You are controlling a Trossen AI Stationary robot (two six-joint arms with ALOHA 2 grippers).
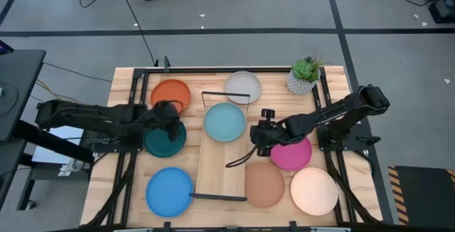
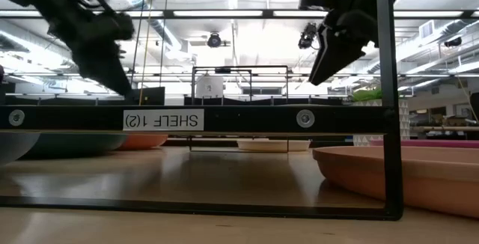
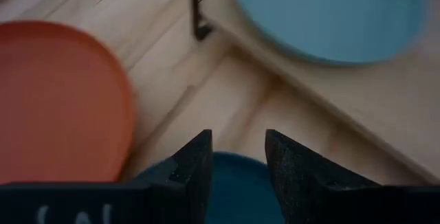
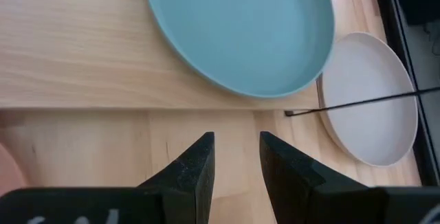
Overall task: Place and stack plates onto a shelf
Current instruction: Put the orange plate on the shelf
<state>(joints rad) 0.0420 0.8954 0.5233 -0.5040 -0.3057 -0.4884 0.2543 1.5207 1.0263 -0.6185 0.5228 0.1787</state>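
The shelf is a pale board down the table's middle, with black wire frames at its far and near ends. The light blue plate lies flat on its far half. Left of the shelf lie the orange plate, dark teal plate and bright blue plate. The greyish white plate lies past the far end. On the right lie the magenta, tan-brown and peach-cream plates. My left gripper is open above the teal plate's far rim. My right gripper is open, raised beside the shelf's right edge.
A small potted plant stands at the table's far right corner. The far wire frame rises between the light blue plate and the white plate. The near half of the board is bare wood.
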